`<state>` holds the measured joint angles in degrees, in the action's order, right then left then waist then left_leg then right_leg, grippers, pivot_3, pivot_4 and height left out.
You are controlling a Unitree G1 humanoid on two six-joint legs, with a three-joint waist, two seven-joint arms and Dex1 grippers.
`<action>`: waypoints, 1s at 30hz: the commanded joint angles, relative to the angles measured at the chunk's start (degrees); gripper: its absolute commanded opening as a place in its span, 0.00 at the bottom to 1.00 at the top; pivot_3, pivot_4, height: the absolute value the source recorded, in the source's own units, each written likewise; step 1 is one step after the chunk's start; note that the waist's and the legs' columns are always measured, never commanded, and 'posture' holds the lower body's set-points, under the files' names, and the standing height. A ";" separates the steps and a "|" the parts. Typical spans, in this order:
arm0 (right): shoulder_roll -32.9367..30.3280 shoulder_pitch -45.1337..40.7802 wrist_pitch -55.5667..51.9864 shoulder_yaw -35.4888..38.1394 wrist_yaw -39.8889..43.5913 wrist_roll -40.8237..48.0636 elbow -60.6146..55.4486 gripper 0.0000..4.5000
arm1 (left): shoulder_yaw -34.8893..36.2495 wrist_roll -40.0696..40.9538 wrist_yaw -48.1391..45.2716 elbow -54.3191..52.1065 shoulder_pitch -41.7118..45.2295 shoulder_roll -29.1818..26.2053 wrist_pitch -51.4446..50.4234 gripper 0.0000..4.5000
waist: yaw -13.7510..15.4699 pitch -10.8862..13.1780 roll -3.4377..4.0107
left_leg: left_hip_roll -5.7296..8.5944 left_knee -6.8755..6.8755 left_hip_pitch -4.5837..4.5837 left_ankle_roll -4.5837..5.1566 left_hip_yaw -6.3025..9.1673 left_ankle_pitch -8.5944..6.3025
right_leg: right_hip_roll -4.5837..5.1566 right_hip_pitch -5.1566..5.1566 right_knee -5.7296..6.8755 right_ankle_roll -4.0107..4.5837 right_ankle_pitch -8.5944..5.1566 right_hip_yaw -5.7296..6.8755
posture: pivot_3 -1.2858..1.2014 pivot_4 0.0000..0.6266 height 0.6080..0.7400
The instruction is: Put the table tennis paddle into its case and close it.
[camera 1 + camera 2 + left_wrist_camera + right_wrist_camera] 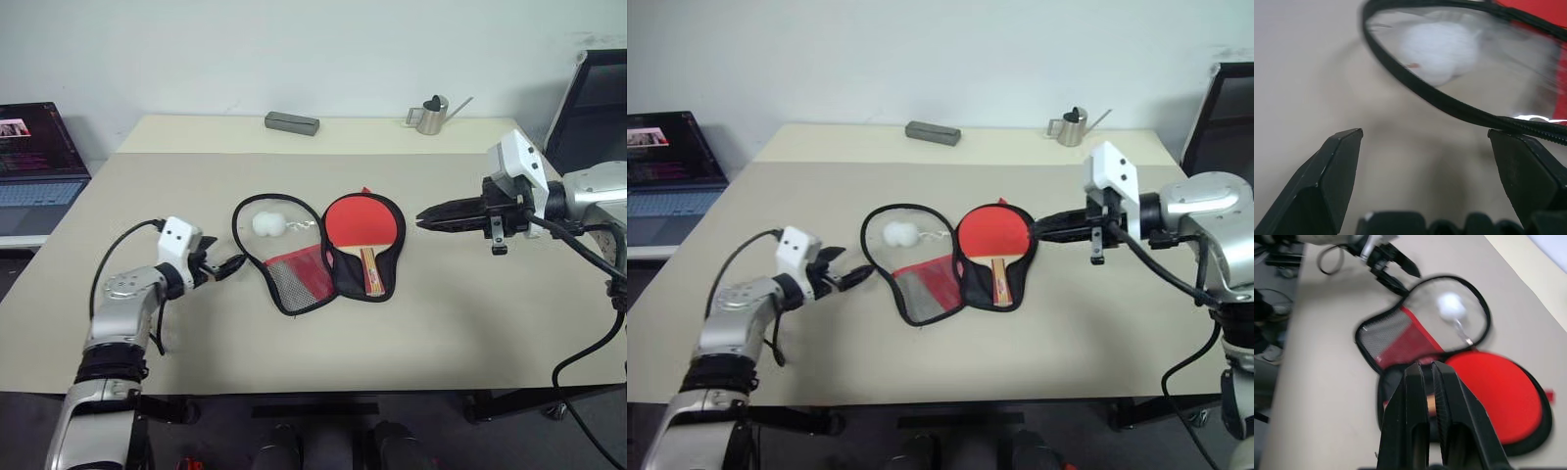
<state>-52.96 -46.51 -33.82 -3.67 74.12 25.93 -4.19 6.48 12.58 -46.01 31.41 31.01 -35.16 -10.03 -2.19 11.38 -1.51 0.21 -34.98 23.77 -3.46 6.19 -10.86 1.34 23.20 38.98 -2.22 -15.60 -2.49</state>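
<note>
— Two halves of the case [315, 257] lie spread open on the worktop [460, 313], and the paddle [361, 230] rests in the half on the robot's right, red blade away from the robot, handle toward it.

— And the other half?

— Its clear and mesh flap lies flat, with the white table tennis balls showing through the clear panel. From the head views you get the whole layout: a grey block [291, 121] and a small metal watering can [431, 114] at the far edge, a laptop [37, 157] off to the left.

— What do the wrist views add?

— From the left wrist, the left gripper [1430, 152] has its fingers spread wide, one tip right at the black zipper rim of the flap, the balls blurred beyond. Whether it touches the rim I cannot tell. From the head, that gripper [227, 264] sits low, just beside the flap's left edge.

— The right one?

— From its wrist, the right gripper [1426, 369] has its fingers pressed together, holding nothing, looking down on the paddle and the flap. From the head it [427, 216] hangs above the worktop just right of the case, pointing left.
</note>
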 commanded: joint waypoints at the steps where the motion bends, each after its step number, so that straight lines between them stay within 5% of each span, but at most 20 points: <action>1: -1.09 -1.94 3.10 1.17 0.85 -1.65 2.27 0.07 | 0.08 0.03 -0.91 -0.07 1.46 0.43 1.36 1.00 | -0.13 0.00 0.00 | -0.01 0.00 0.00 0.00 0.00 0.00 | 0.00 0.00 0.00 0.00 0.00 0.00 | 0.52 0.24 1.00; 15: -3.68 -5.93 7.64 3.17 2.18 -5.24 12.55 0.07 | -3.68 2.48 -4.91 -4.76 12.62 10.48 0.46 1.00 | 0.41 0.00 0.00 | 0.11 -0.09 0.07 -0.05 0.01 0.03 | 0.05 -0.01 -0.01 -0.11 0.07 -0.01 | 0.52 0.24 1.00; 30: -5.40 2.34 0.22 8.51 -2.62 -2.22 4.72 0.07 | -9.03 -3.70 -2.59 21.56 27.59 28.92 13.32 1.00 | -0.25 0.01 0.01 | 0.13 -0.12 0.08 -0.05 -0.06 0.03 | 0.03 -0.01 0.01 -0.19 0.09 -0.08 | 0.52 0.24 1.00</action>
<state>-57.24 -44.28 -32.07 1.63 72.73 22.05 3.27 -3.12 9.57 -49.97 52.03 56.43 -6.51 0.66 -2.43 11.39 -1.50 0.34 -35.10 23.85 -3.51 6.14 -10.83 1.37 23.19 38.99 -2.45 -15.54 -2.56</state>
